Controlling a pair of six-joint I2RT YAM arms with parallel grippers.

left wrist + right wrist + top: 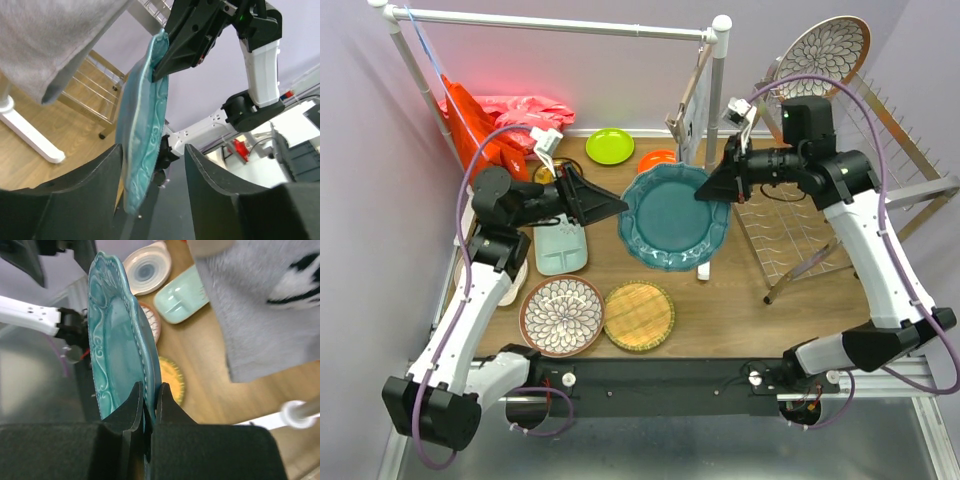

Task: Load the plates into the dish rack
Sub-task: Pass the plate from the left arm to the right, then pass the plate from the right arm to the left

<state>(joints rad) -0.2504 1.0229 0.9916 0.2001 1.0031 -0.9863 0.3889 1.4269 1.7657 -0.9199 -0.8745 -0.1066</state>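
The teal scalloped plate is held on edge above the table's middle. My right gripper is shut on its right rim, seen clearly in the right wrist view. My left gripper is open around the plate's left rim, which lies close to the left finger with a wide gap to the other. The chrome dish rack stands at the right with a brown-rimmed floral plate in it. On the table lie another floral plate, the woven yellow plate, the mint tray, the lime green plate and the orange plate.
A white pipe rail spans the back, with red and pink cloths at the left and a grey cloth hanging near the rack. The rail's white foot stands just below the plate. A white ringed plate lies under my left arm.
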